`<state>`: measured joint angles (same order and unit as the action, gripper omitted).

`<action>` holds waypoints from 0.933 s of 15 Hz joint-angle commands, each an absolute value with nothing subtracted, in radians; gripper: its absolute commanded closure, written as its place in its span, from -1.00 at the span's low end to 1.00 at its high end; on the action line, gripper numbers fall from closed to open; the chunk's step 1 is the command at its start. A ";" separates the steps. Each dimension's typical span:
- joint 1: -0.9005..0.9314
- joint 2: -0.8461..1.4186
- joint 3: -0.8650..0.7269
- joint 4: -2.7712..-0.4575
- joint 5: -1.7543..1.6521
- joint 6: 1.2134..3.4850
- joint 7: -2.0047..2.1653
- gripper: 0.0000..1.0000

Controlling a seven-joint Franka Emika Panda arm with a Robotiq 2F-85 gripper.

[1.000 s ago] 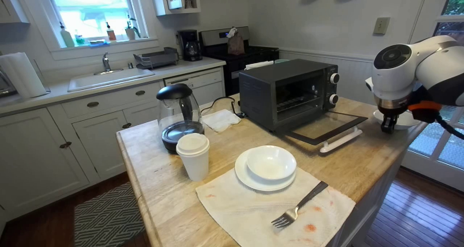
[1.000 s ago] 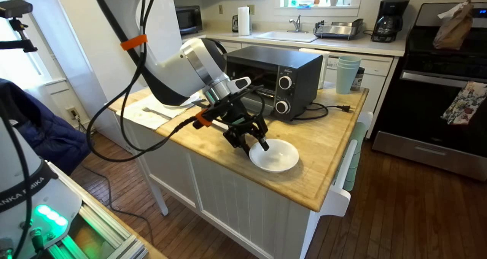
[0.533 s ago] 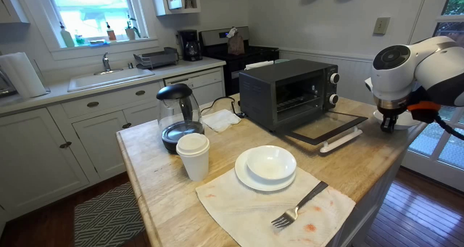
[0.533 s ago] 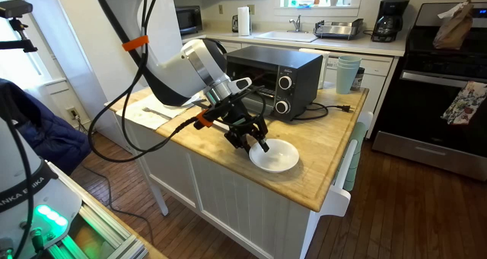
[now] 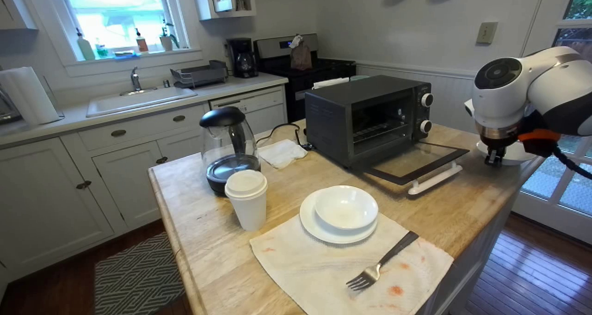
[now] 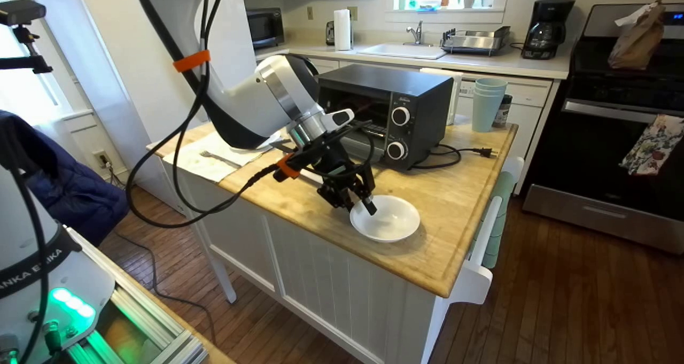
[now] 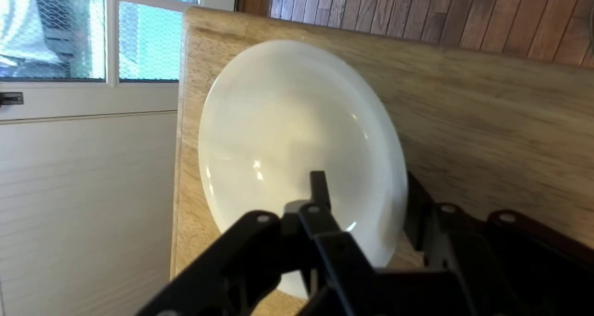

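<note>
White and glossy, the bowl (image 7: pixel 283 121) sits upright on the table (image 7: pixel 487 121) under my fingers (image 7: pixel 321 190), its wall between them. They're parted and gripping nothing: one over the hollow, one outside; whether that one brushes the wall, I can't tell. I judge the bowl too wide to span, hence the straddle. An oven (image 6: pixel 385 79) stands near them.
</note>
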<state>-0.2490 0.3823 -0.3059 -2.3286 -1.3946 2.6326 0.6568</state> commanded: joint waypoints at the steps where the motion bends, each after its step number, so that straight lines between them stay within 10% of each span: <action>1: -0.274 0.407 -0.288 -2.300 -1.395 2.646 0.664 0.27; 14: -0.274 0.420 -0.282 -2.284 -1.383 2.642 0.658 0.65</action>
<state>-0.2499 0.3968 -0.3003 -2.3107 -1.3921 2.6326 0.6570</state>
